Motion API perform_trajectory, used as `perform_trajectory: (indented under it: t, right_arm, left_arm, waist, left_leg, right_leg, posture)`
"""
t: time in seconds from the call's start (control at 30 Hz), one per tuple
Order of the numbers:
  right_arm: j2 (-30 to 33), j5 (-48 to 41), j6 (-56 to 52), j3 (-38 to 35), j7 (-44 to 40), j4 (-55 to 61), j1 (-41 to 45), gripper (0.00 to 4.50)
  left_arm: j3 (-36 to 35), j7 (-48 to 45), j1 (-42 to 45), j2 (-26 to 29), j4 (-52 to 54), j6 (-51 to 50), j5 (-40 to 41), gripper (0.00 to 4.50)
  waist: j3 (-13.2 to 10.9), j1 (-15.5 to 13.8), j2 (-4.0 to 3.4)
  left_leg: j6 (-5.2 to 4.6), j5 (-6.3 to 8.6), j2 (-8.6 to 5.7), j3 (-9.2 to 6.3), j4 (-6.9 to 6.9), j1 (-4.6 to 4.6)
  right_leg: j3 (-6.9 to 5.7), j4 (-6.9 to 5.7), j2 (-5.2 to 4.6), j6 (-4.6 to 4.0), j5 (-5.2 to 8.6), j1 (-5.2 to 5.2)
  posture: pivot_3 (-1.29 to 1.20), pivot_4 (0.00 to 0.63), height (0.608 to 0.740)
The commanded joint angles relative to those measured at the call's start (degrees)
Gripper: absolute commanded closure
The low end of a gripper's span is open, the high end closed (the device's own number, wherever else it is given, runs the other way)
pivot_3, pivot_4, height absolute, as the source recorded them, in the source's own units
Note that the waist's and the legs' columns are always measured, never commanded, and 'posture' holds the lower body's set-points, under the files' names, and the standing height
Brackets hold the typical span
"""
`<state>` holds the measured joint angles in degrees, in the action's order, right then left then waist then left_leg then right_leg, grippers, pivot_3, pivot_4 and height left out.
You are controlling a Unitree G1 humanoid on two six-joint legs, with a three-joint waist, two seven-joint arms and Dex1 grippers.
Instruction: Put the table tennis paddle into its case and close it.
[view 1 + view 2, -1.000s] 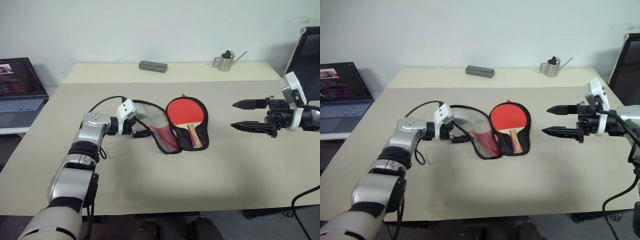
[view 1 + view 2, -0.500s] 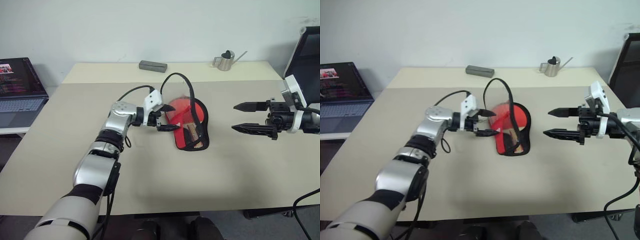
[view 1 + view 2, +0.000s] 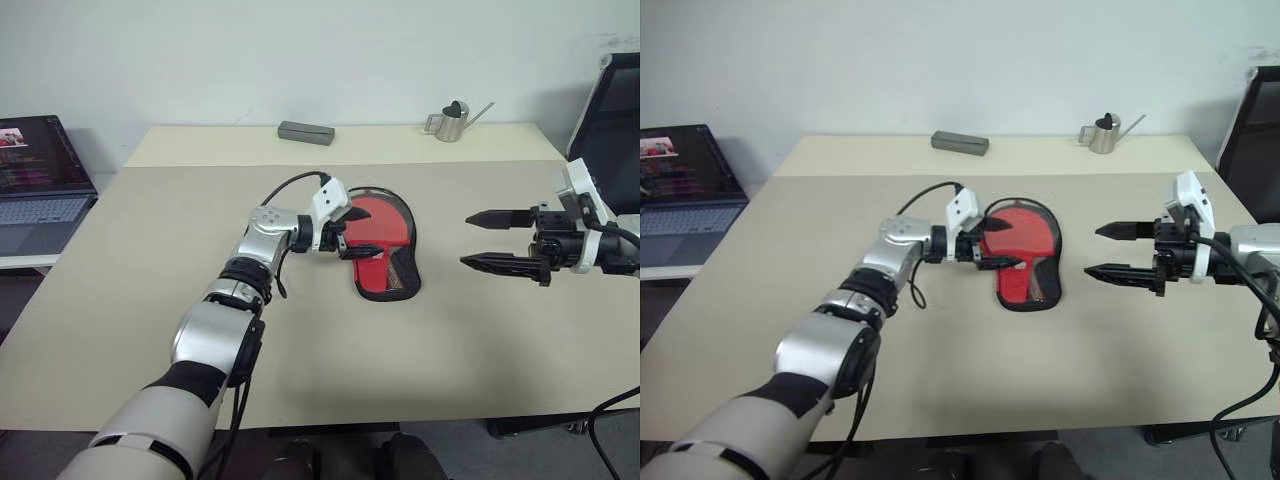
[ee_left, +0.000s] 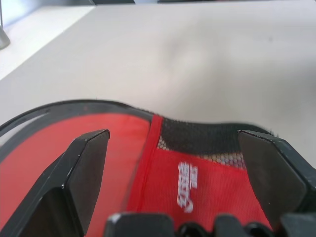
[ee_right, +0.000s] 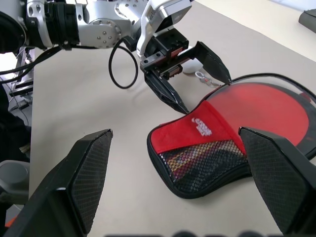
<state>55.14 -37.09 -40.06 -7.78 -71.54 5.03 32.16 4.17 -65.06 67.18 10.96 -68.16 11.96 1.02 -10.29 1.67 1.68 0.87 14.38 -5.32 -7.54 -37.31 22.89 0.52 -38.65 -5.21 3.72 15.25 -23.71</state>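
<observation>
Beige and flat, the worktop (image 3: 480,340) stands against a plain pale wall and carries the red-and-black paddle-shaped soft zip case (image 3: 385,250) near its middle. Progress, judged from this layout: the case flap lies folded over, red face and black mesh pocket uppermost, and a striped form is visible through the mesh in the right wrist view, which suggests the table tennis paddle (image 5: 197,158) is already inside; this cannot be confirmed, as the paddle face is covered. The remaining step appears to be running the zip round the black edge; whether any part of the zip is closed cannot be determined. The left gripper (image 3: 349,230) is positioned at the case's left edge, jaws spread, one finger over the red fabric and nothing pinched. The right gripper (image 3: 495,240) hovers well apart to the right of the case, jaws spread and empty. The case lies flat, with a white logo on its red panel and a neat, unwrinkled outline.
</observation>
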Motion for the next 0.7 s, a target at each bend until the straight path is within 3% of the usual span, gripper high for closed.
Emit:
perform_trajectory:
  t: [0.03,0.17,0.33,0.53,0.7]
  right_arm:
    - [-0.17,-1.38,-0.54,-1.89,1.07,2.25,0.09,0.03]
    - [-1.57,-2.12,-1.56,-1.99,3.29,2.76,0.20,0.03]
    - [-5.23,-3.02,-4.60,-1.29,8.22,2.99,1.43,0.03]
    - [-14.16,-0.55,-4.04,2.36,16.79,2.90,1.93,0.03]
    - [-20.13,5.41,1.51,4.82,22.43,-1.96,3.39,0.03]
  left_arm:
    - [-1.25,2.33,0.03,-0.78,-0.68,1.04,0.26,0.00]
    - [-1.50,5.31,0.05,-1.30,-0.89,2.29,0.05,0.00]
    - [-2.24,2.49,0.41,1.53,3.21,3.95,1.48,0.00]
    - [-3.63,-3.71,-5.05,11.54,14.58,2.03,3.66,0.00]
    - [-4.91,-3.52,-11.97,18.54,22.17,-1.57,4.63,0.00]
  waist:
    - [0.00,0.02,0.00]
    - [0.00,0.06,0.00]
    - [-0.01,0.04,0.00]
    - [0.00,0.69,-0.01]
    - [0.01,0.38,-0.02]
  left_leg:
    - [0.00,0.00,0.00,0.00,0.00,0.00]
    - [0.00,0.00,0.00,0.00,-0.04,-0.01]
    - [0.00,0.00,-0.01,-0.01,-0.22,0.01]
    - [0.01,0.01,0.03,-0.02,-0.33,-0.03]
    - [0.01,0.01,-0.04,-0.04,-0.46,0.00]
  right_leg:
    - [0.00,0.00,0.00,0.00,0.00,0.00]
    - [0.01,-0.07,0.00,0.00,0.00,0.00]
    - [0.03,-0.20,0.00,0.00,0.00,-0.01]
    - [0.14,-0.34,0.07,-0.01,-0.01,-0.05]
    - [0.17,-0.34,0.06,0.03,-0.03,-0.05]
  posture:
    - [0.00,0.150,0.740]
    - [0.00,0.150,0.740]
    - [0.00,0.150,0.740]
    - [0.00,0.150,0.740]
    - [0.00,0.150,0.740]
